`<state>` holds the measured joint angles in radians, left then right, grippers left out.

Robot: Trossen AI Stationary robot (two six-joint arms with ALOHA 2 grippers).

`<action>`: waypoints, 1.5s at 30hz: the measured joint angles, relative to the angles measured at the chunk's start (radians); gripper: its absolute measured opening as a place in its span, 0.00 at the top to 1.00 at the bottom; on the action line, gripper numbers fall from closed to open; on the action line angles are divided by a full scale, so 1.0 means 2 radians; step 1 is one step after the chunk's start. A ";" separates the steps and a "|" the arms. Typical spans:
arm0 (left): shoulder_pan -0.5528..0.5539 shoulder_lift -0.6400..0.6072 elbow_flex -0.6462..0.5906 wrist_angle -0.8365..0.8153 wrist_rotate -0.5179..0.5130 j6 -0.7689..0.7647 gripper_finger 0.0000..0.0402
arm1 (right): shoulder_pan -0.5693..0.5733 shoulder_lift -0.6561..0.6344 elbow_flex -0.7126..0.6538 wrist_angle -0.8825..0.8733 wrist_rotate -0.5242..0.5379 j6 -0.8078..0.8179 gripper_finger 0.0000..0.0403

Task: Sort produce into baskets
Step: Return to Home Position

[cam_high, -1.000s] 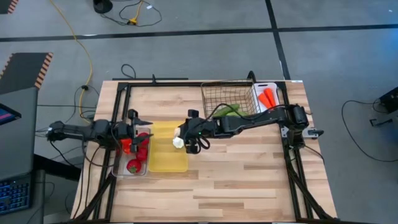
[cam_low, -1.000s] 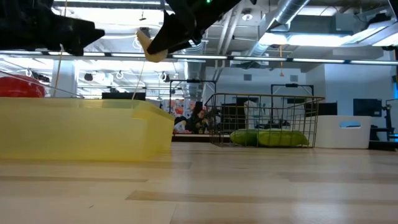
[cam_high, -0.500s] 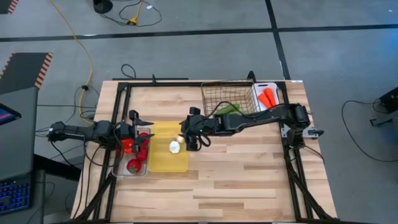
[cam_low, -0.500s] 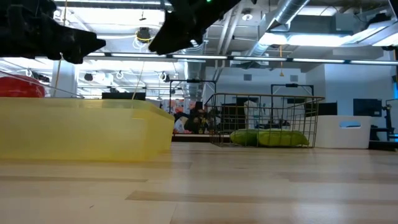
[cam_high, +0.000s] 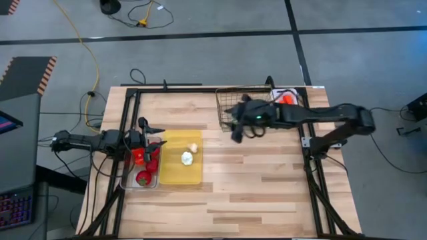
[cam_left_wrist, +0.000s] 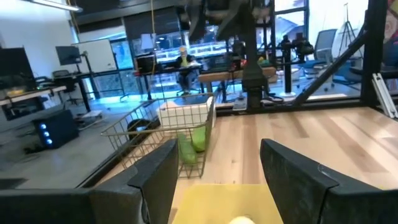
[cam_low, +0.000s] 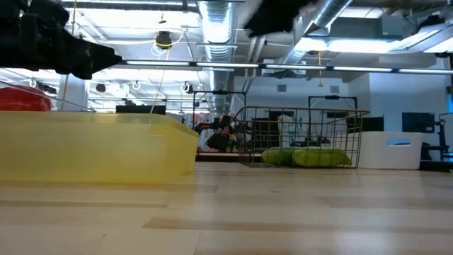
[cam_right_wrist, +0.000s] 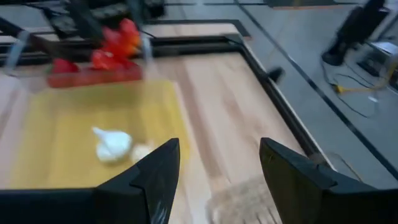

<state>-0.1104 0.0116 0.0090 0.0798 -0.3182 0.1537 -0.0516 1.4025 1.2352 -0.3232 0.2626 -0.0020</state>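
Note:
Two white garlic pieces (cam_high: 187, 158) (cam_right_wrist: 112, 144) lie in the yellow tray (cam_high: 175, 175). Red tomatoes (cam_high: 143, 178) and a red pepper (cam_high: 137, 156) sit in the clear bin (cam_high: 127, 183) at the table's left. Green cucumbers (cam_low: 304, 156) lie in the wire basket (cam_high: 227, 107), and orange carrots (cam_high: 287, 103) in the white tray (cam_high: 279, 93). My left gripper (cam_high: 155, 137) (cam_left_wrist: 217, 162) stands open over the clear bin, nothing between its fingers. My right gripper (cam_high: 237, 130) (cam_right_wrist: 219, 155) is open and empty, raised beside the wire basket's near left corner.
A black metal frame (cam_high: 200, 89) runs along the table's far, left and right sides. Bare wood (cam_high: 253, 187) stretches across the near half and between the yellow tray and the wire basket.
My right gripper held a white garlic piece above the yellow tray's right edge and has let it go; the piece has fallen into the tray beside the other one. The gripper has then drawn back up and toward the table's right, to the wire basket.

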 joint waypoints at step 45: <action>0.000 0.000 -0.001 0.000 -0.004 -0.004 0.47 | -0.040 -0.698 -0.581 0.094 -0.002 0.067 0.75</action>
<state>-0.1104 0.0116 0.0071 0.0799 -0.3264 0.1459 -0.1318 0.0072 0.0742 -0.1347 0.2591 0.1314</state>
